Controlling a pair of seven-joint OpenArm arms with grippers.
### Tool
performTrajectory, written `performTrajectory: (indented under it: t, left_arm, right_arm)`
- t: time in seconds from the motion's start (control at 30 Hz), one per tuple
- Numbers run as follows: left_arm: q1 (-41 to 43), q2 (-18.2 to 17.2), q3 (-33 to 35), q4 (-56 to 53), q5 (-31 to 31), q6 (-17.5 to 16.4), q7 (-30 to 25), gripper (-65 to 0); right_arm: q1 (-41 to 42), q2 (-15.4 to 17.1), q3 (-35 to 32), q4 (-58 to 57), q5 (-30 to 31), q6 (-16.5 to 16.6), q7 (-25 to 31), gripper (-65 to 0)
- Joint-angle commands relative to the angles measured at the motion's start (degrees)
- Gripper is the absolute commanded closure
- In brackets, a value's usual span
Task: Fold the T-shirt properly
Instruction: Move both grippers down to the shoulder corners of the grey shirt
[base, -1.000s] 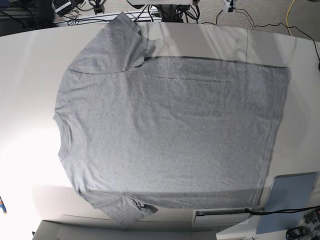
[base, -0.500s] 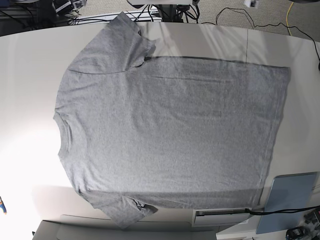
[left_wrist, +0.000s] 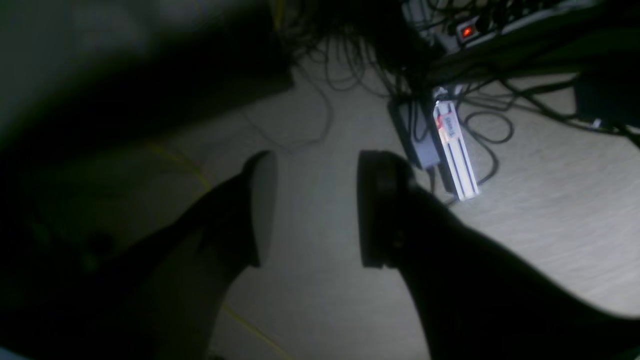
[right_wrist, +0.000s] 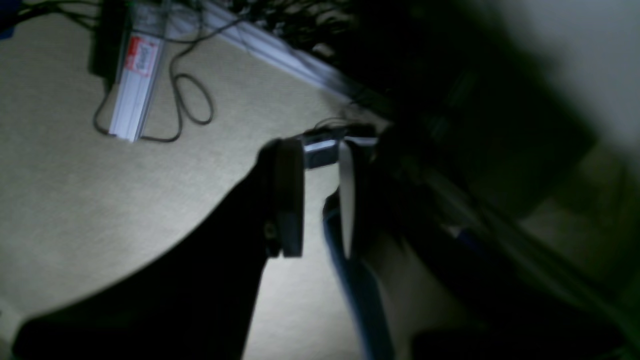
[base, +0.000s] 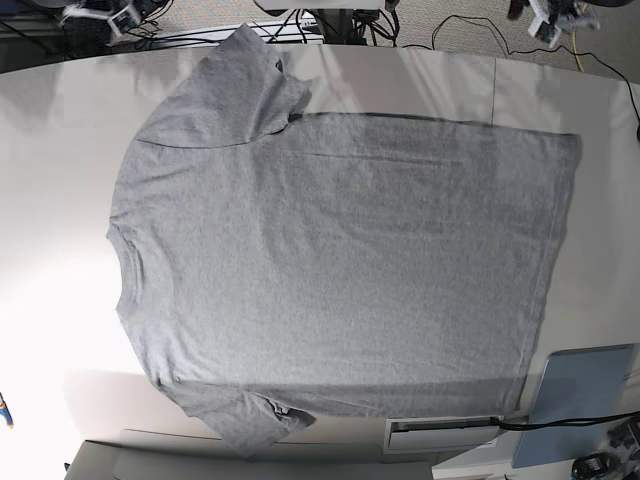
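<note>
Base view: T-shirt (base: 340, 260) lies spread flat on the white worktop (base: 50, 180), plain heather-grey side up, no print showing. Neck w/ ribbed collar faces the view's left, hem runs down the right side. One sleeve reaches the far edge at top, slightly rumpled; the other sleeve hangs by the near edge at bottom, tip curled. Fabric mostly smooth, faint creases only. Bare worktop on the left of the collar and on the right past the hem; far-right corner also free. A blue-grey pad (base: 585, 400) sits at bottom right, just beside the hem corner. Bits of both arms peek in at the top corners, well apart from the shirt.

Left wrist view: dark and blurry. Left gripper (left_wrist: 317, 207) hangs over carpeted floor (left_wrist: 550, 210), off the worktop, jaws part open, nothing between them. Cables (left_wrist: 480, 130) and a white power strip (left_wrist: 455, 150) lie below.

Right wrist view: right gripper (right_wrist: 320, 192) also over carpet, jaws parted only narrowly, holding nothing. White strip w/ red label (right_wrist: 132, 85) and a cable loop on the floor. No shirt in either wrist view.
</note>
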Motion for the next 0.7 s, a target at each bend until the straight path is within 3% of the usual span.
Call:
performTrajectory:
  t: [0.0,0.2,0.37,0.53,0.6,0.67]
  left_arm:
    - [0.81,-0.96,-0.39,2.19,0.24,0.17,-0.85,-27.7]
    - [-0.04,-5.31,-0.39,7.34,0.81,0.24,-1.55,-27.7]
    - [-5.07,-7.52,-0.39,7.8,0.94,0.04,-2.51,-27.7]
    - [-10.14,-8.92,0.55,7.48,5.81,-2.4,-2.58,-29.9]
    - [-11.17,-10.19,2.95,6.69,7.32,-2.4,-3.06,-32.9]
    - [-11.87,-11.8,6.51,5.6,11.1,0.22,-4.63,-35.0]
  right_arm:
    - [-1.16,0.63,2.05,2.97,0.46,0.79,0.55,-13.1]
    - [-0.55,1.42,9.46,13.22,-0.22,4.31,-0.81,-13.1]
    - [1.9,3.82,10.97,15.5,-6.84,4.35,-1.03,-13.3]
    - [5.22,4.28,10.97,15.5,-10.36,4.66,-1.07,-28.9]
    - [6.36,4.28,10.97,15.5,-10.34,4.68,-1.05,-30.6]
    - [7.32,4.28,10.97,15.5,-10.32,4.7,-1.03,-30.6]
